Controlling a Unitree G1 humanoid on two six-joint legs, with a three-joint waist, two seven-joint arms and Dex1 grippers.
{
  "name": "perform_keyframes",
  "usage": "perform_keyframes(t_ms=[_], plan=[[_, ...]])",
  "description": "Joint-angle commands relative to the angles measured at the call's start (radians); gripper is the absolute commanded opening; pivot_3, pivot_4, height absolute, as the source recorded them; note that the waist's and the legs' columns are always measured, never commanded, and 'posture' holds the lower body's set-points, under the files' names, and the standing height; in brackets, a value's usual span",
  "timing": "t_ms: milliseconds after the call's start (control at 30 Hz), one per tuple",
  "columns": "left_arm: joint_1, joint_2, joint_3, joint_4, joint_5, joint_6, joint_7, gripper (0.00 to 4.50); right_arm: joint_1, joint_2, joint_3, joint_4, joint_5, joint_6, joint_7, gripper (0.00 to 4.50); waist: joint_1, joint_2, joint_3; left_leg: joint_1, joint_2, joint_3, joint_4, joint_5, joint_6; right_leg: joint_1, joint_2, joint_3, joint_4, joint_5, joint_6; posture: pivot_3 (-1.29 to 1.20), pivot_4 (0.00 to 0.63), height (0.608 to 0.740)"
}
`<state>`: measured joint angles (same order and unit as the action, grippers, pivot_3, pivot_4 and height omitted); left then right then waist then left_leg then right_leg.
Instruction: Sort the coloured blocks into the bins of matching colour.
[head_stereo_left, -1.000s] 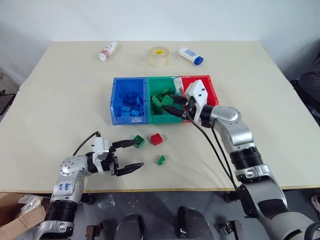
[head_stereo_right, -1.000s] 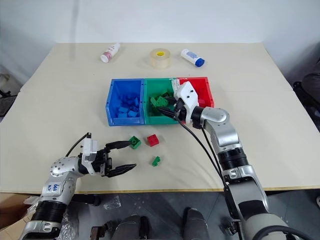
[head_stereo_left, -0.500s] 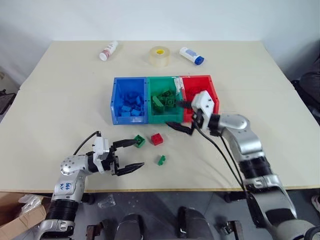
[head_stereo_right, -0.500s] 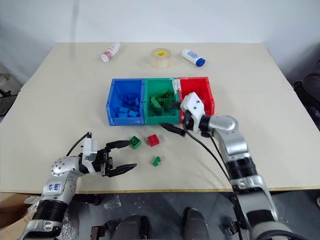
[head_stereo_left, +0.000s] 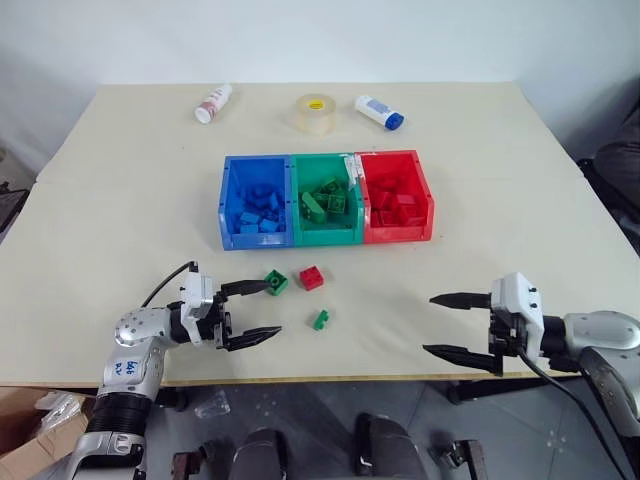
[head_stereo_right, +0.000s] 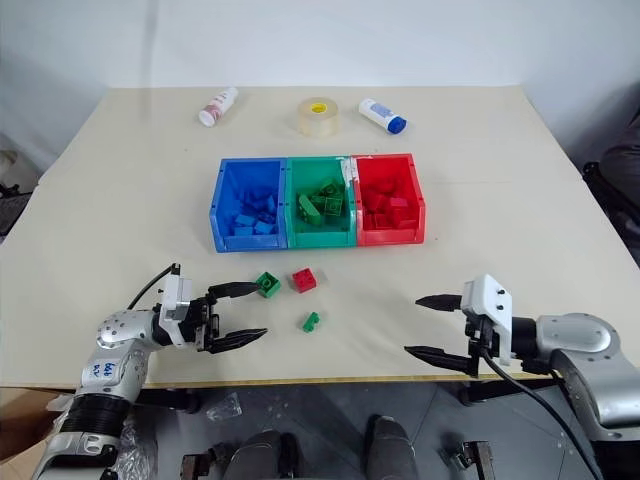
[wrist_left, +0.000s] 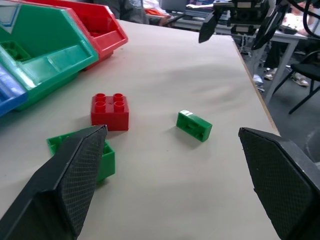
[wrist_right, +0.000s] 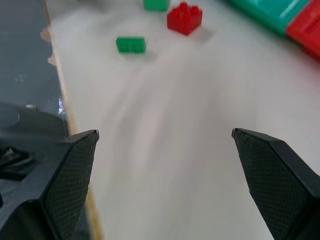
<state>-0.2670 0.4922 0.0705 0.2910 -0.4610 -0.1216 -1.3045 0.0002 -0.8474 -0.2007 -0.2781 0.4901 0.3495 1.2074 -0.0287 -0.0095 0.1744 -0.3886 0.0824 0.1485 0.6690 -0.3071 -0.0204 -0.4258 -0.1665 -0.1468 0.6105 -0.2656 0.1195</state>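
Note:
Three bins stand in a row mid-table: blue, green and red, each holding several blocks of its own colour. In front of them three blocks lie loose: a green block, a red block and a smaller green block. My left gripper is open and empty near the front left edge. Its upper fingertip lies right beside the larger green block. My right gripper hangs open and empty near the front right edge, well away from the blocks.
At the far side of the table lie a clear tape roll and two small white bottles. The table's front edge runs just below both grippers. A wide stretch of bare tabletop separates the loose blocks from the right gripper.
My right gripper has pulled back from over the green bin to the table's front right edge, its jaws now wider apart. The left gripper and the loose blocks have stayed put.

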Motion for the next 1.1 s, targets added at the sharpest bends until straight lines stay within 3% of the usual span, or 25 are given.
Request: perform_keyframes(t_ms=[33,167,433,833,933,1100], plan=[[-0.004,0.015,0.02,-0.003,-0.007,-0.015,-0.011,4.5,-0.018,-0.005,-0.002,-0.05,0.017,-0.014,-0.007,4.46,0.001,0.0,0.0,0.0,0.0,0.0,0.0,0.0,0.0,0.0,0.0,0.0,0.0,0.0,0.0,0.0,0.15,0.74],[-0.004,0.009,0.019,-0.016,-0.008,-0.011,-0.005,4.5,-0.1,0.036,0.133,-0.035,-0.036,-0.01,-0.027,4.46,0.002,-0.001,0.0,0.0,0.0,0.0,0.0,0.0,0.0,0.0,0.0,0.0,0.0,0.0,0.0,0.0,0.15,0.74],[0.043,0.002,0.028,-0.071,-0.037,-0.016,-0.021,4.5,-0.354,0.227,0.406,0.158,-0.204,-0.042,-0.081,4.46,0.001,0.0,0.0,-0.001,0.0,0.0,0.001,0.0,0.0,-0.001,0.0,0.0,0.004,0.0,0.0,0.0,0.15,0.74],[0.116,0.027,0.091,-0.163,-0.1,-0.034,-0.064,4.5,-0.492,0.374,0.542,0.29,-0.282,-0.073,-0.06,4.46,0.0,0.0,0.0,-0.001,0.0,0.0,0.002,0.0,0.0,-0.001,0.0,0.0,0.006,0.0,0.0,0.0,0.15,0.74],[0.134,0.045,0.098,-0.176,-0.1,-0.021,-0.063,4.5,-0.501,0.397,0.565,0.307,-0.301,-0.084,-0.065,3.89,0.0,0.0,0.0,-0.001,0.0,0.0,0.002,0.0,0.0,-0.001,0.0,0.0,0.006,0.0,0.0,0.0,0.15,0.74],[0.15,0.054,0.103,-0.191,-0.1,-0.013,-0.059,4.5,-0.507,0.427,0.591,0.338,-0.332,-0.117,-0.065,2.16,0.0,0.0,0.0,-0.001,0.0,0.0,0.001,0.0,0.0,-0.001,0.0,0.0,0.006,0.0,0.0,0.0,0.15,0.74]])
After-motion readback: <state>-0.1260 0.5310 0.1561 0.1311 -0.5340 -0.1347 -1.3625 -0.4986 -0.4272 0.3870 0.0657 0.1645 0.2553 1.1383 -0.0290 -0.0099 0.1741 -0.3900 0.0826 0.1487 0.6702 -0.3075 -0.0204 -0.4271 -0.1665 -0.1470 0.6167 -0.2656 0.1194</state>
